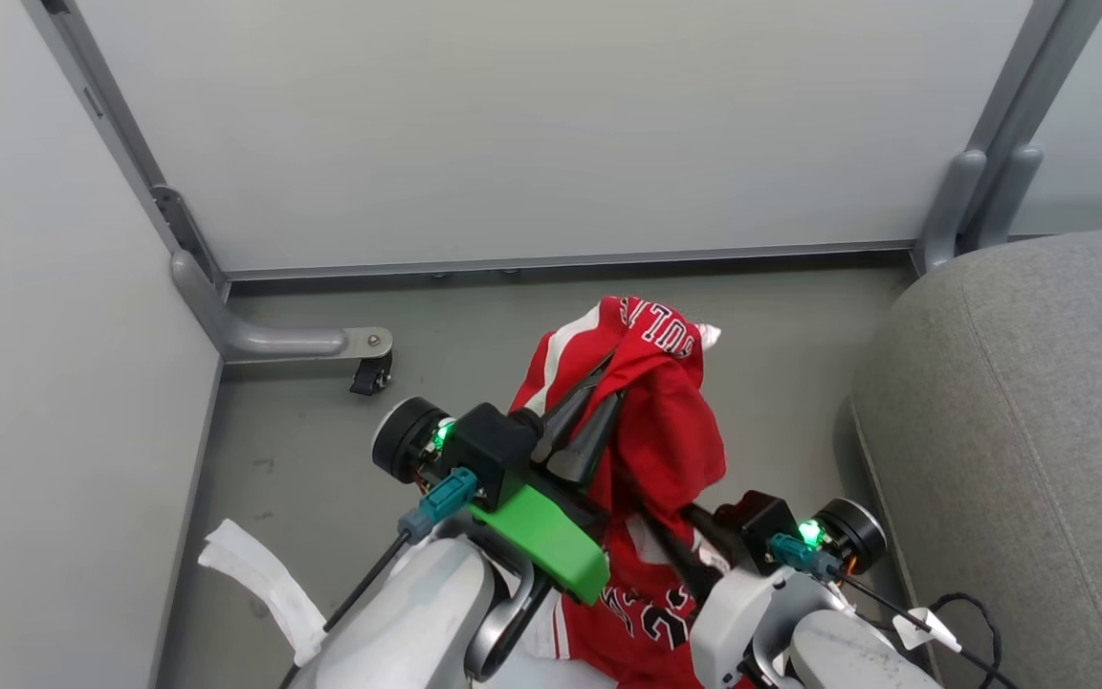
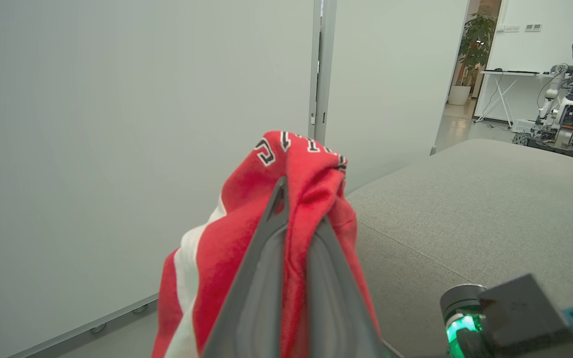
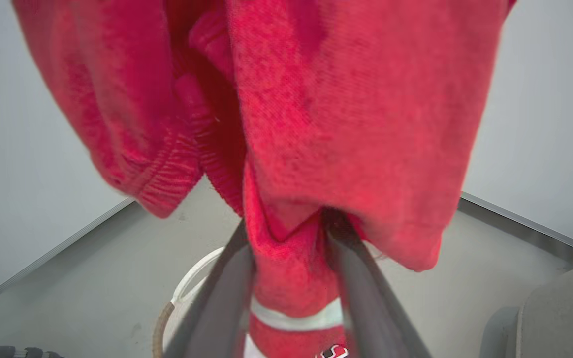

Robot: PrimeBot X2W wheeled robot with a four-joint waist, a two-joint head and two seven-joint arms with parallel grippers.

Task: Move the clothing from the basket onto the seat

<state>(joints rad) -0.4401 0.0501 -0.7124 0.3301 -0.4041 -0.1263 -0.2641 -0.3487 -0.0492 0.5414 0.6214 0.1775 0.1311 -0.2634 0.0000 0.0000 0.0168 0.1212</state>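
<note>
A red jersey (image 1: 671, 431) with white trim and lettering hangs bunched between both grippers above the floor. My left gripper (image 1: 611, 380) is shut on its upper fold; in the left wrist view the cloth (image 2: 311, 179) is pinched between the fingers (image 2: 269, 233). My right gripper (image 1: 664, 514) is closing on a lower part, its fingertips buried in red fabric (image 3: 316, 99). More red cloth with numbers (image 1: 637, 612) lies below; whether it is the same jersey I cannot tell. The basket's brown rim (image 3: 159, 323) peeks out under the right gripper. The grey seat (image 1: 1039, 431) stands to the right.
Pale partition walls (image 1: 532, 124) close off the back and left, with a grey foot and caster (image 1: 369, 373) on the floor. A white fabric strip (image 1: 259, 579) lies at lower left. A black cable (image 1: 977, 612) rests on the seat's near corner. Another robot (image 2: 570, 109) stands far beyond the seat.
</note>
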